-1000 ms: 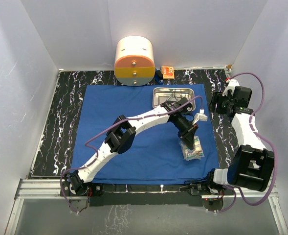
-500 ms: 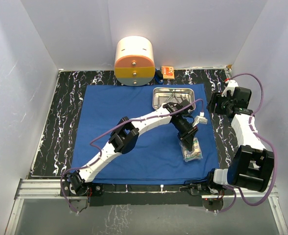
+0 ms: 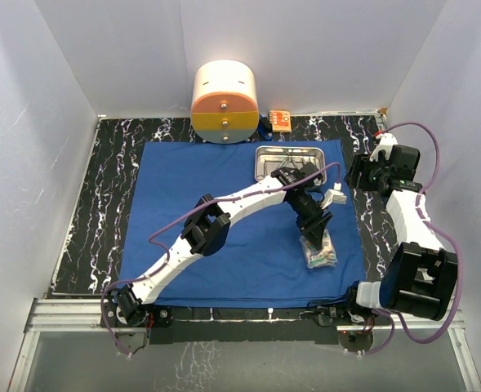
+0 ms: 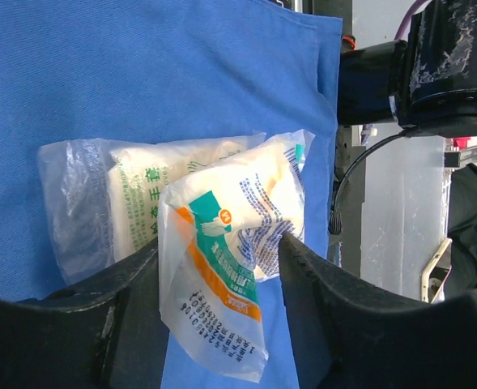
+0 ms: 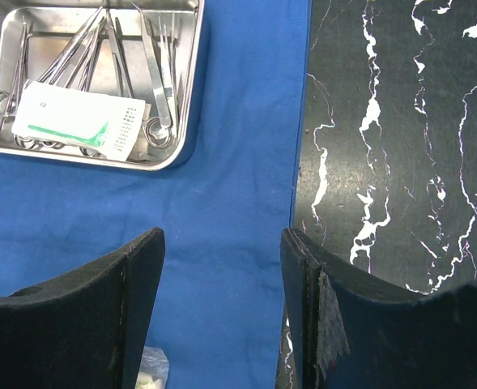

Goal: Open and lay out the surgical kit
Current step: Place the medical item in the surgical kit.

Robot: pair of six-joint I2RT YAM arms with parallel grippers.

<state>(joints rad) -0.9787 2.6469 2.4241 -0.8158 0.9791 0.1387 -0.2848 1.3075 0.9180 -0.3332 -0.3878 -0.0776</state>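
The two clear packets point(image 3: 319, 249) lie overlapping on the blue cloth point(image 3: 199, 212), in its lower right corner in the top view. Your left claw point(image 4: 219, 247) stands right over them, jaws about half parted. The upper packet point(image 4: 222, 275) curls up between them, long axis running down-frame in the wrist view, brushing both inner faces and apparently loose rather than pinched, so lift straight up to clear it. The steel tray point(image 3: 259, 155), instruments point(image 5: 84, 49) inside, sits up-frame. Your right claw point(image 5: 222, 243) hovers well open and empty over the cloth's right edge, near that tray. Around them are the black marbled table point(image 3: 101, 188) and white walls point(image 3: 60, 65)
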